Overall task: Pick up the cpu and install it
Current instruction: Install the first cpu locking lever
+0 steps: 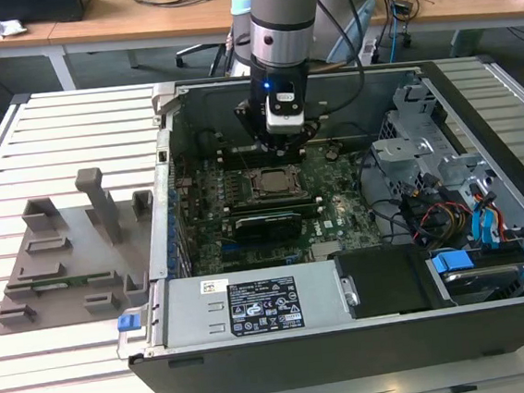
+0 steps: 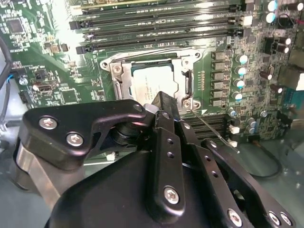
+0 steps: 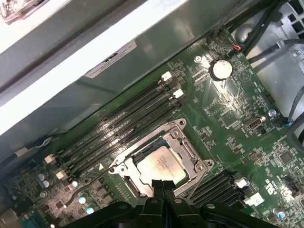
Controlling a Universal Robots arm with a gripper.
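The cpu, a small square chip with a silvery top, lies flat inside the silvery socket frame on the green motherboard of the open computer case. Both wrist views show the cpu seated in the frame. My gripper hangs straight above it, a little clear of the chip. Its two black fingers are pressed together with nothing between them, and in the second wrist view the gripper covers the chip's near edge.
Memory slots run beside the socket, and a thin metal lever sticks out from its corner. A white-labelled power supply box lines the case's front. Drive bays and cables crowd the exterior view's right. A grey fixture sits outside the case.
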